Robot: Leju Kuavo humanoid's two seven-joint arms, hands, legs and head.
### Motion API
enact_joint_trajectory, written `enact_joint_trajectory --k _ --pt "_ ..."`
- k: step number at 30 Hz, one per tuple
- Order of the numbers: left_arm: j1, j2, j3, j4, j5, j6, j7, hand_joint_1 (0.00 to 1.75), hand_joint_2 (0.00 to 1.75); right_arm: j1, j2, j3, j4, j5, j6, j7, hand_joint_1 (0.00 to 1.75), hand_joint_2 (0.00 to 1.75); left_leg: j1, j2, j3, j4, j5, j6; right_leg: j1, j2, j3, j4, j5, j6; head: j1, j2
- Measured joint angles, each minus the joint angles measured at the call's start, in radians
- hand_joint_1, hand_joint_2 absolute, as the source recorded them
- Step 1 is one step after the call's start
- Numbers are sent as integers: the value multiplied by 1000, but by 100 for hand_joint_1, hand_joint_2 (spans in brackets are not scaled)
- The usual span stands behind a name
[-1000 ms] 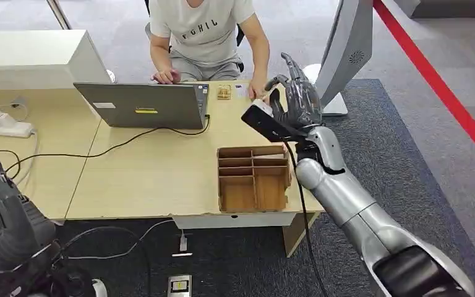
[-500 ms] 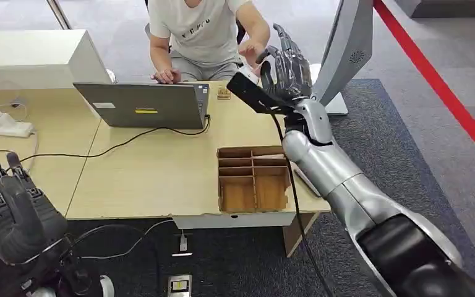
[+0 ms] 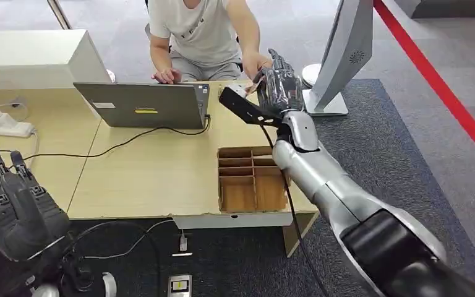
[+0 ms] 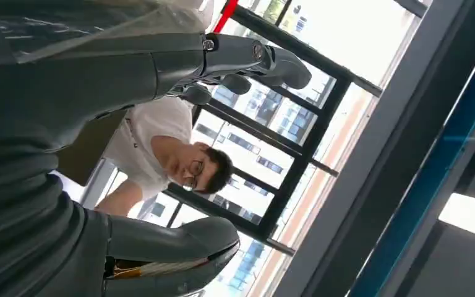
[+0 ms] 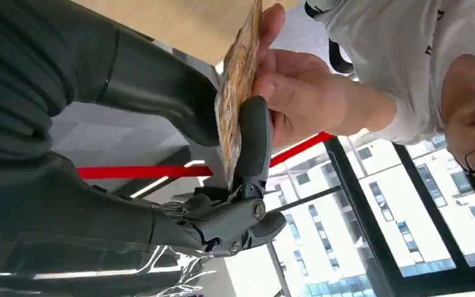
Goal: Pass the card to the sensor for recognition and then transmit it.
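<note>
Reaching over the far edge of the bench (image 3: 136,179), the right hand (image 3: 279,86) is raised at the end of its extended silver arm, directly in front of a seated person (image 3: 201,31). In the right wrist view the card (image 5: 236,93) stands edge-on, pinched between the thick thumb and a darker finger (image 5: 253,142) of the right hand; the person's hand (image 5: 290,93) grips the same card from the opposite side, so both hold it at once. In the head view the person's hand (image 3: 255,64) meets the right hand above the far right portion of the bench, and the card itself cannot be made out there. The left hand (image 3: 12,207) is held high off the near left corner of the bench, palm up, fingers spread apart and holding nothing. A wooden divided tray (image 3: 252,178) rests at the near right edge of the bench, under the right forearm. An open laptop (image 3: 142,105) stands toward the far edge, in front of the person, whose other hand lies behind its screen. A black cable (image 3: 99,150) runs from the laptop across the bench toward the left edge. A grey stand with a tilted panel (image 3: 340,52) rises from the carpet just beyond the far right corner. A white power strip (image 3: 3,127) lies near the left edge.
</note>
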Motion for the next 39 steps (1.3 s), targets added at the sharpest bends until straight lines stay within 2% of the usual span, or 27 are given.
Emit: enact_joint_trajectory --k 8,9,10,11,16,19,24,27,33,39 --pt "0 0 4 8 11 -1 0 2 175 0 0 5 47 7 -15 8 175 175 0 0 0 0 0 0 0 0 0 0 0 0 0 0" --pt "0 0 4 10 12 -3 0 2 175 0 -1 5 52 7 -19 8 140 175 0 0 0 0 0 0 0 0 0 0 0 0 0 0" --pt "0 0 4 12 13 -4 0 2 175 0 -2 5 55 8 -24 8 89 175 0 0 0 0 0 0 0 0 0 0 0 0 0 0" --pt "0 0 4 14 14 -6 0 2 175 0 -3 5 58 10 -28 8 0 175 0 0 0 0 0 0 0 0 0 0 0 0 0 0" --pt "-2 0 5 22 18 -10 0 2 175 0 -11 6 73 20 -41 17 0 175 0 0 0 0 0 0 0 0 0 0 0 0 0 0" --pt "-4 0 5 25 20 -10 0 2 175 -1 -16 6 78 20 -16 17 0 175 0 0 0 0 0 0 0 0 0 0 0 0 0 0" --pt "-7 0 7 30 20 -20 0 2 175 -12 -32 6 58 31 -26 -39 0 175 0 0 0 0 0 0 0 0 0 0 0 0 0 0" --pt "-9 1 10 33 18 -22 0 2 175 -15 -57 6 -1 35 -37 -63 0 175 0 0 0 0 0 0 0 0 0 0 0 0 0 0" --pt "-3 3 29 33 -4 3 0 2 175 53 -143 -3 -254 67 -5 -22 0 175 0 0 1 0 0 0 0 0 0 -1 0 0 0 0" --pt "29 23 40 15 -32 82 0 2 175 271 -256 -36 -593 80 -43 23 0 175 0 0 1 0 -1 0 0 0 1 -2 -1 0 -1 0"
